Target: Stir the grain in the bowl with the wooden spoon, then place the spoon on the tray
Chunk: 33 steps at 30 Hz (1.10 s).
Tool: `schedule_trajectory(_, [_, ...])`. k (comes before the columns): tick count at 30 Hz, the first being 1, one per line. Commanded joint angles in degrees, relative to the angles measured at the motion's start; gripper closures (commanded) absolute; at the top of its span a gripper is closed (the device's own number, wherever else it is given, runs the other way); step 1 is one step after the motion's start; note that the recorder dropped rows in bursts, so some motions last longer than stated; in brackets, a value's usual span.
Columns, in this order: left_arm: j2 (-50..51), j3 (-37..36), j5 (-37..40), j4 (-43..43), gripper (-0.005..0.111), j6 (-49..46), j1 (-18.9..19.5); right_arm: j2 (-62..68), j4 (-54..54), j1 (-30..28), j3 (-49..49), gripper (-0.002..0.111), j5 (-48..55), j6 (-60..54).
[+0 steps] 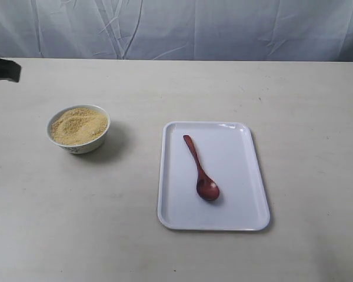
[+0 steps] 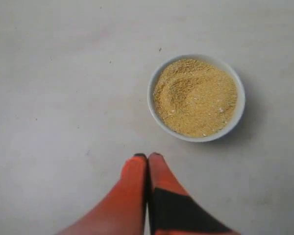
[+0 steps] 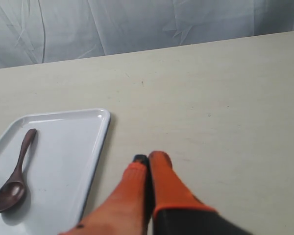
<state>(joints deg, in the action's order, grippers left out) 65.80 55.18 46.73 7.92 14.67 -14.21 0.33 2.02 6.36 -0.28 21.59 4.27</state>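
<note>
The small white bowl (image 1: 78,129) stands on the table's left part, heaped with yellow-tan grain (image 1: 79,126). The dark wooden spoon (image 1: 201,170) lies loose on the white tray (image 1: 241,182), its oval end toward the near edge. In the left wrist view the bowl (image 2: 196,97) and grain (image 2: 195,96) lie ahead of my left gripper (image 2: 147,156), which is shut and empty, apart from the bowl. In the right wrist view my right gripper (image 3: 148,157) is shut and empty over bare table beside the tray (image 3: 63,161); the spoon (image 3: 13,174) lies there untouched.
A dark part of the left arm (image 1: 3,69) shows at the exterior view's left edge. A pale wrinkled curtain (image 1: 176,26) hangs behind the table's far edge. The right arm is out of the exterior view.
</note>
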Motion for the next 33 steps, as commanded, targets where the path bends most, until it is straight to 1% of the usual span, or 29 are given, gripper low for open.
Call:
schedule_trajectory(1, [-14.5,-6.7,0.0,-5.4,0.107,-0.1,0.6,-0.3,-0.2,-0.3,0.3,0.106,-0.8,-0.2])
schedule_trajectory(3, [-21.2,-9.0,0.9,-6.8,0.107,-0.1,0.6,-0.3,-0.2,-0.3,0.3,0.106,-0.8,-0.2])
schedule_trajectory(5, [-25.9,-10.1,2.3,-6.2,0.107,-0.3,0.6,-0.3,-0.2,-0.3,0.3,0.106,-0.8,-0.2])
schedule_trajectory(6, [-29.0,-10.1,5.3,-5.9,0.107,-0.3,0.6,-0.3,-0.2,-0.3,0.3,0.106,-0.8,-0.2])
schedule_trajectory(9, [-35.1,-10.1,9.1,-4.7,0.107,-0.3,0.6,-0.3,-0.2,-0.3,0.3,0.106,-0.8,-0.2])
schedule_trajectory(12, [-40.0,-10.1,9.8,-3.4,0.107,-0.3,0.6,-0.3,0.0,-0.3,0.3,0.106,-0.7,-0.2])
schedule_trajectory(18, [-45.3,-10.1,9.0,-1.9,0.107,-0.2,0.6,-0.3,0.0,-0.3,0.3,0.106,-0.7,-0.2])
schedule_trajectory(20, [-46.8,-11.0,6.5,-1.4,0.107,-0.2,0.6,-0.3,0.0,-0.3,0.3,0.106,-0.7,-0.2])
schedule_trajectory(22, [-49.0,-13.5,1.7,0.0,0.107,-0.2,1.7,-0.3,0.0,-0.3,0.3,0.106,-0.7,-0.2])
schedule_trajectory(25, [-52.7,-18.7,-5.5,0.2,0.107,-0.2,5.8,-0.3,0.0,-0.3,0.3,0.106,-0.7,-0.2])
schedule_trajectory(28, [-56.8,-24.5,-10.2,-0.3,0.107,-0.2,9.4,-0.3,0.0,-0.3,0.3,0.106,-0.7,-0.2])
schedule_trajectory(31, [-61.1,-31.4,-14.5,-0.6,0.107,-0.2,12.2,-0.3,0.0,-0.3,0.3,0.106,-0.8,-0.2])
schedule_trajectory(33, [-63.6,-35.8,-17.7,-0.6,0.107,-0.2,13.4,-0.3,0.0,-0.3,0.3,0.106,-0.8,-0.2])
